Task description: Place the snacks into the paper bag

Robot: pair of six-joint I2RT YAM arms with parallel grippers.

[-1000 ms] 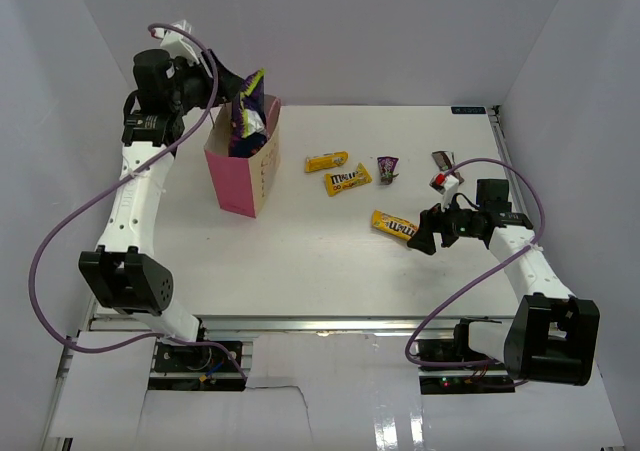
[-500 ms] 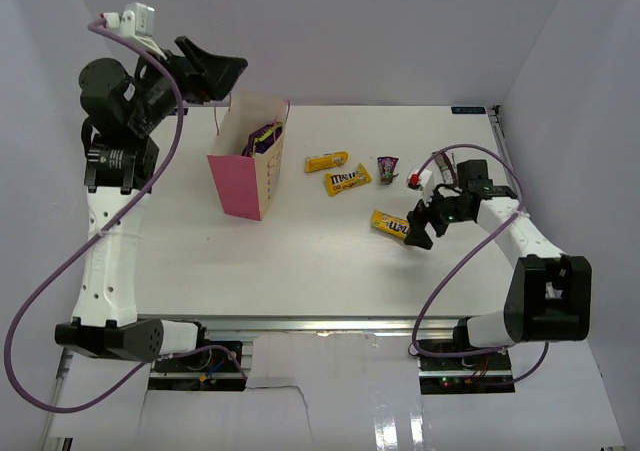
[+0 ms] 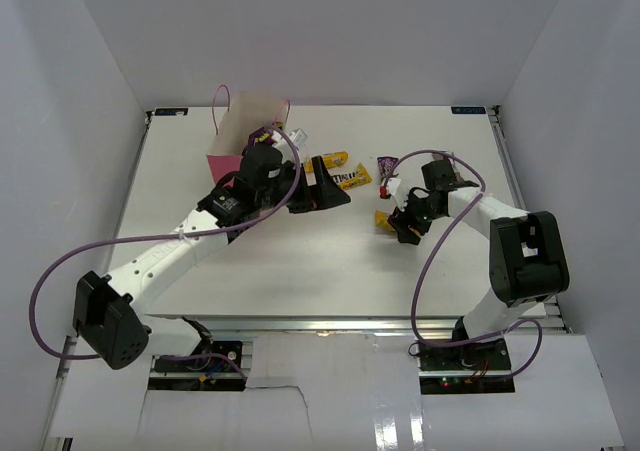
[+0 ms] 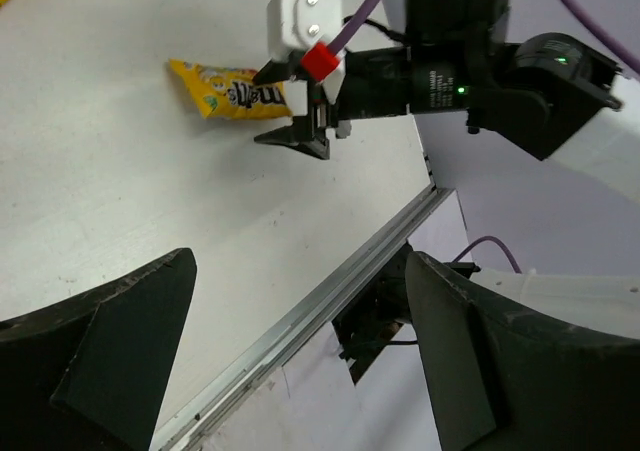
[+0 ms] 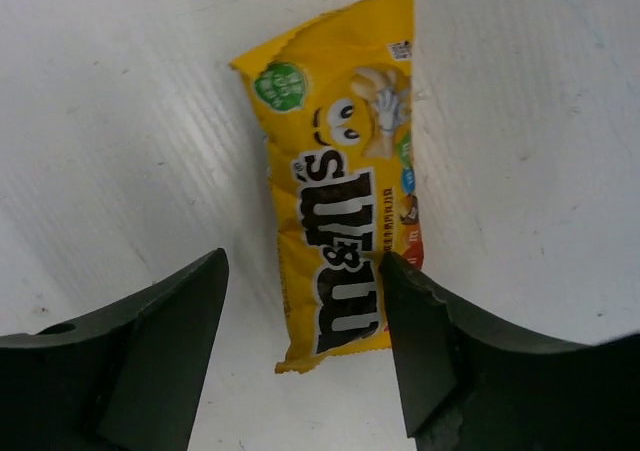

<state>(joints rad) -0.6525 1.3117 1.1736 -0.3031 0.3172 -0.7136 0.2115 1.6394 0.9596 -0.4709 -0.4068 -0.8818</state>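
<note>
The pink paper bag (image 3: 248, 111) stands at the back left, partly hidden by my left arm. The purple chip bag (image 3: 263, 132) sits inside it. My left gripper (image 3: 326, 193) (image 4: 300, 261) is open and empty, high over the table just in front of two yellow candy packets (image 3: 350, 178). My right gripper (image 3: 404, 227) (image 5: 303, 261) is open, its fingers either side of another yellow packet (image 5: 345, 181) (image 4: 232, 89) lying flat. The tiny purple wrapper (image 3: 388, 166) lies behind it. The dark brown bar is hidden.
The table's near metal edge (image 4: 330, 291) runs below my left gripper. My right arm (image 3: 470, 206) crosses the right half of the table. White walls enclose the table on three sides.
My left arm swung from above the paper bag down over the table's middle, leaving the chip bag inside. My right gripper moved down over the near yellow packet.
</note>
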